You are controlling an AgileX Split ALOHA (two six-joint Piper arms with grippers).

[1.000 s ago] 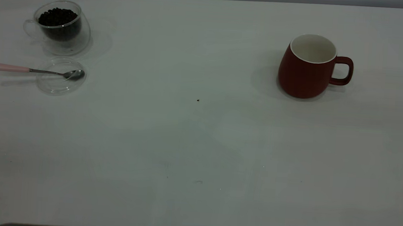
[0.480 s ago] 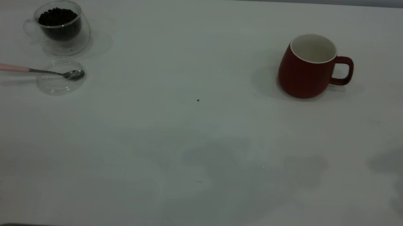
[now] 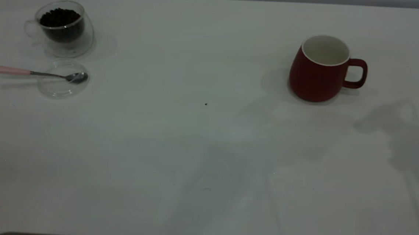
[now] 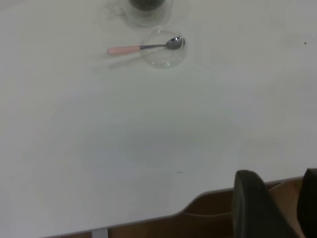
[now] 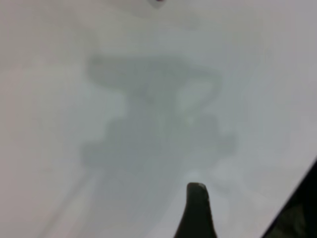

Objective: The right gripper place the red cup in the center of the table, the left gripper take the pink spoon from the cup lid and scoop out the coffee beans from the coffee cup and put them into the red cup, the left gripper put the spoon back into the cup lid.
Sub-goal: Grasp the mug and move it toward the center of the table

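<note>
Red cup (image 3: 321,69) — upright at the worktop's (image 3: 206,161) right side, untouched, first step pending; right tool (image 5: 237,210) above bare worktop, fingers spread, next must reach and grip it — left tool's (image 4: 277,208) fingers part open

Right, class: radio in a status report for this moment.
Left gripper well above table edge, open. Right gripper above bare table. Red cup untouched, far right. Nothing blocking.

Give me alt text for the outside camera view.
A red cup stands upright at the right of a white table; far left, a coffee cup of coffee beans, with a pink spoon resting on a cup lid.
</note>
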